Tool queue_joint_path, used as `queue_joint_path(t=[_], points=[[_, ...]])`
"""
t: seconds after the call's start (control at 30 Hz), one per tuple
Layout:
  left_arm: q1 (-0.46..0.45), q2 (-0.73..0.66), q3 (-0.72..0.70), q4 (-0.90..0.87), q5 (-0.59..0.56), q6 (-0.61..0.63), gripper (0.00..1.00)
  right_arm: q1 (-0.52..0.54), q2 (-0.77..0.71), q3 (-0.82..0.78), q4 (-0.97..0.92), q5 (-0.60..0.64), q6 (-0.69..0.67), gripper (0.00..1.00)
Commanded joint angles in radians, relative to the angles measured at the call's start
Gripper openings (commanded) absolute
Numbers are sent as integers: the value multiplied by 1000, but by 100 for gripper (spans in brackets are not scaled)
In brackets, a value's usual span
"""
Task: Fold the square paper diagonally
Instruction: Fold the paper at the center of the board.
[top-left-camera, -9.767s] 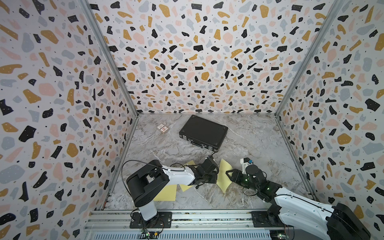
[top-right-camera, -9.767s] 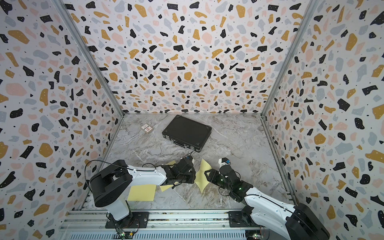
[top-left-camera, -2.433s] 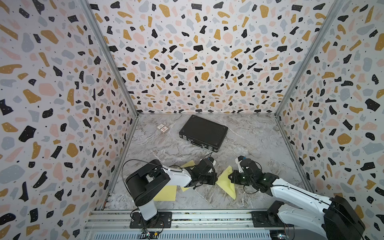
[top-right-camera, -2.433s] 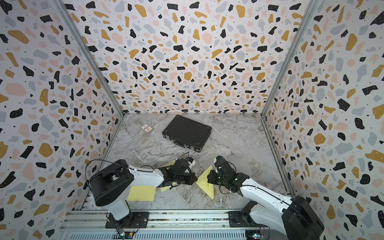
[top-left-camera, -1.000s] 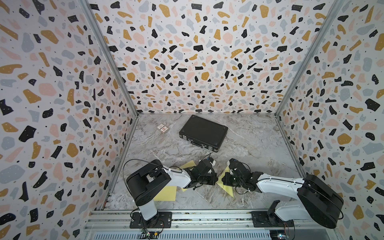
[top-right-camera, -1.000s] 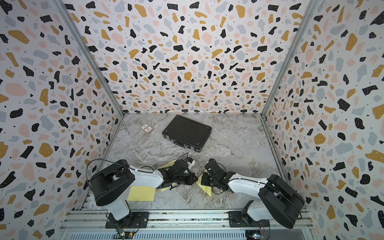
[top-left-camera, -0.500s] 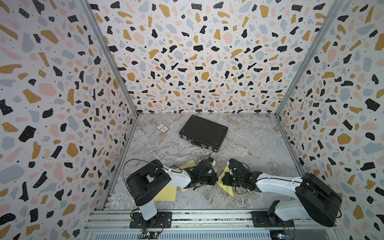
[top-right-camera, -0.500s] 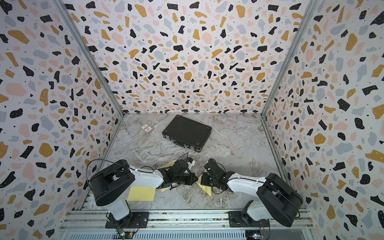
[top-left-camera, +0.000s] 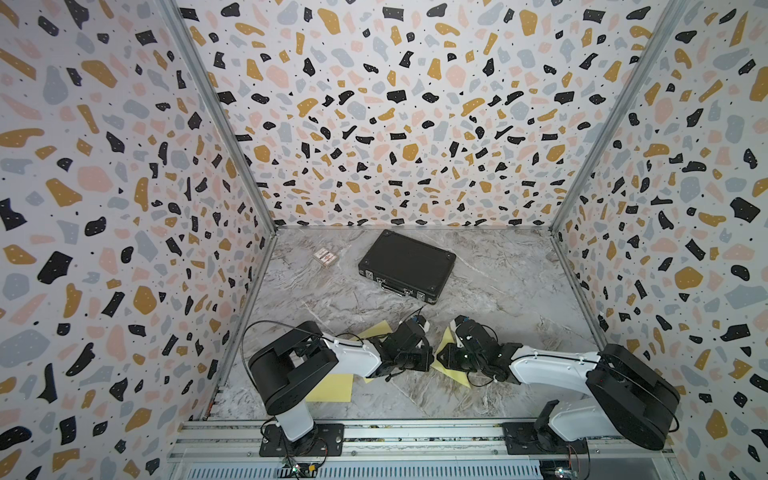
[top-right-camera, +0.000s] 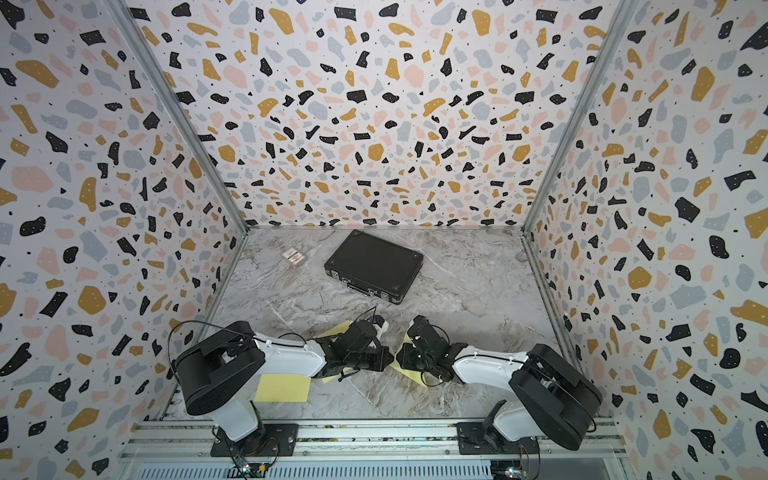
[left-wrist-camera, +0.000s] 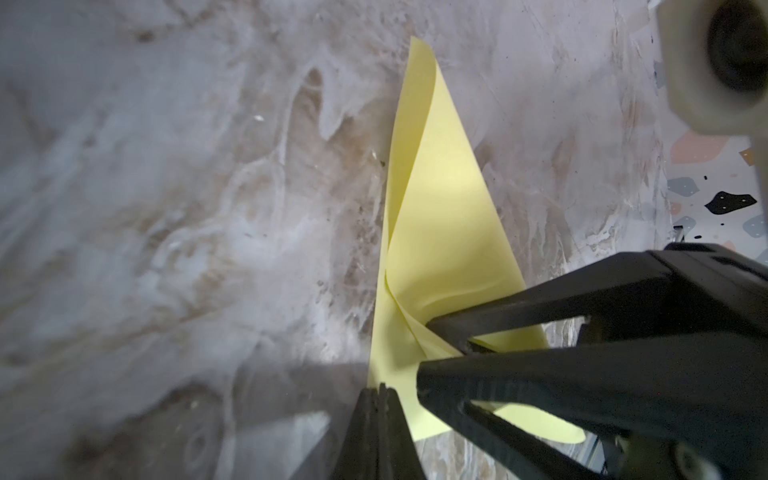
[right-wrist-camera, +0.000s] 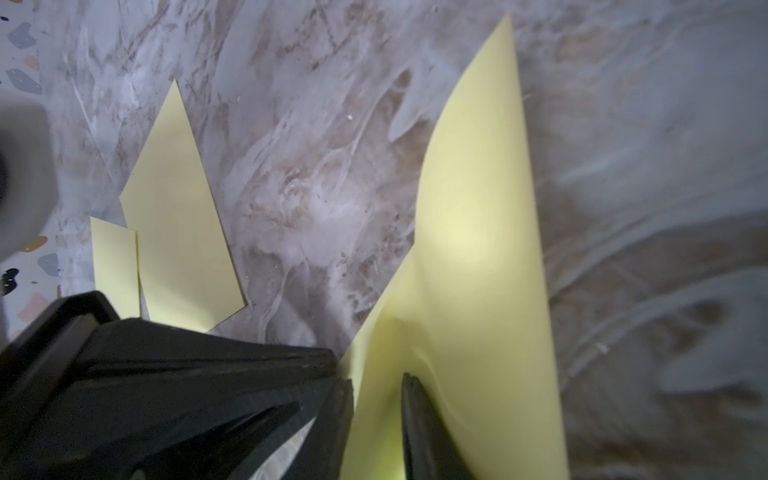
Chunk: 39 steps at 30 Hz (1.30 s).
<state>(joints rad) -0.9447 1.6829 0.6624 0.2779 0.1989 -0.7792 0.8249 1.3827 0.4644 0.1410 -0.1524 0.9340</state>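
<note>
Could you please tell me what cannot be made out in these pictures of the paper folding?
- Paper: its end at the right pincer is covered by that pincer in the left wrist view, cut off by the frame edge in the right wrist view.
- Front sheet: partly hidden by the left arm in both top views.
- Small box: print too small in both top views.

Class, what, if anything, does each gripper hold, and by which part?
Right gripper: open, astride the folded yellow paper near a corner, gripping nothing. Left gripper: shut at that paper's edge; pinching or pressing cannot be told.
</note>
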Motion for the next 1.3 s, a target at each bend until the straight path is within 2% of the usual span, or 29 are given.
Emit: queue_joint_path(t=[0.0, 0.23, 0.4, 0.63, 0.73, 0.93, 1.03, 1.27], points=[[-6, -3, -16, -161, -56, -5, 7, 5, -9, -35, -92, 17, -14, 35], [-5, -27, -1, -183, -43, -34, 7, 5, -31, -44, -103, 17, -15, 41], [-5, -71, 2, -207, -41, -53, 7, 6, -27, -44, -103, 11, -14, 51], [-7, -110, -38, -119, 20, -141, 9, 6, -35, -52, -103, 16, -5, 50], [-14, -110, -35, -86, 48, -161, 9, 6, -36, -53, -115, 28, 3, 41], [-34, -114, 4, -77, 53, -167, 9, 6, -31, -53, -145, 47, 8, 6], [-34, -115, 23, -89, 36, -163, 9, 6, -27, -54, -147, 45, 8, 0], [-34, -74, 69, -72, 39, -167, 9, 6, -33, -61, -143, 39, 8, 0]])
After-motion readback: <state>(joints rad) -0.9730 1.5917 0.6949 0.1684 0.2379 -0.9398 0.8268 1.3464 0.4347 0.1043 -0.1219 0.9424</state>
